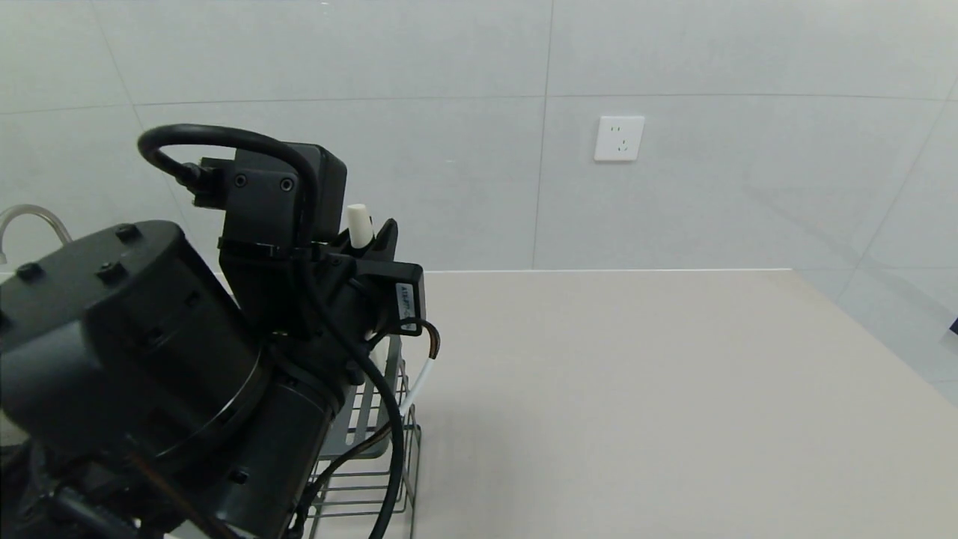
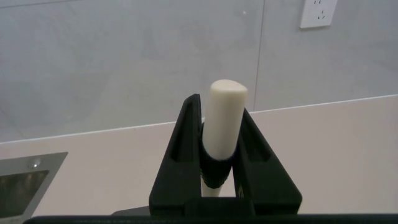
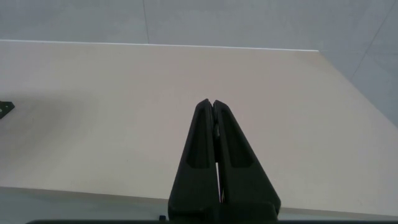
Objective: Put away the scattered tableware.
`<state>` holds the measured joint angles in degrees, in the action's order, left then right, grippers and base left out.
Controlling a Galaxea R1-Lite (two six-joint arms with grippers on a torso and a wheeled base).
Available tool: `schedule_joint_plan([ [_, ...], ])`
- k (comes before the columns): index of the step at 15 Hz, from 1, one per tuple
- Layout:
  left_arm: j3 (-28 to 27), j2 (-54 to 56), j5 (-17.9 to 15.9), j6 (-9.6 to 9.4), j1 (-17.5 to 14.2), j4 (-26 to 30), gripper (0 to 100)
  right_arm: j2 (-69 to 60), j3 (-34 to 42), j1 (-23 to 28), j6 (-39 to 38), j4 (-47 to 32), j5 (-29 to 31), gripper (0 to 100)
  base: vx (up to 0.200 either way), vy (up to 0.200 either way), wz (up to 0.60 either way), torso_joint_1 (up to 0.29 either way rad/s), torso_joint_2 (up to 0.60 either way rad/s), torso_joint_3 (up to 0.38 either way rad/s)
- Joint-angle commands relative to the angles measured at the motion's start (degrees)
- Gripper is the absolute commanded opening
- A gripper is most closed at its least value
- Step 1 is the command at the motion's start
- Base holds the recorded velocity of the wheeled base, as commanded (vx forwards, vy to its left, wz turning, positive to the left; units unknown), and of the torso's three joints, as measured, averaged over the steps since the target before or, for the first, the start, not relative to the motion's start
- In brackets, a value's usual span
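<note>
Rack (image 1: pixel 359 427) under left gripper (image 1: pixel 367 232) with handle (image 1: pixel 360 222)

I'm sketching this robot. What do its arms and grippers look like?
The left gripper and right gripper are black, each with two tapering wedge-shaped fingers. The left arm has a rounded black joint housing, a looped black cable, white and brown wires and a small white label.

Your head camera looks forward and slightly down over the smooth beige desk (image 1: pixel 636 389) to the grey tiled wall (image 1: pixel 449 75). Each wrist camera sits close behind its fingers (image 2: pixel 183 143), facing that desk; head and left wrist share the white wall socket (image 1: pixel 619 138).
</note>
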<state>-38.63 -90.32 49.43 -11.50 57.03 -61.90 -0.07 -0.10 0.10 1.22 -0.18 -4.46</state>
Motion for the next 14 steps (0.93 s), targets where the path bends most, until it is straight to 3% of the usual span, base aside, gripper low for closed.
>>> schedule_joint_plan([
  [1,1.3,-1.1,0.1,1.21,0.0,0.1,0,0.1,0.0,0.0,0.0,0.0,0.0,0,0.0,0.0,0.0,0.0,0.0,0.0],
  [4,2.3,-1.8,0.1,3.5,-0.8,0.1,0,0.1,0.0,0.0,0.0,0.0,0.0,0,0.0,0.0,0.0,0.0,0.0,0.0],
  [10,3.9,-2.2,-0.2,4.9,-1.6,0.0,0,0.1,0.0,0.0,0.0,0.0,0.0,0,0.0,0.0,0.0,0.0,0.0,0.0],
  [14,5.6,-3.0,-0.2,7.28,-2.0,0.0,0,0.1,0.0,0.0,0.0,0.0,0.0,0,0.0,0.0,0.0,0.0,0.0,0.0],
])
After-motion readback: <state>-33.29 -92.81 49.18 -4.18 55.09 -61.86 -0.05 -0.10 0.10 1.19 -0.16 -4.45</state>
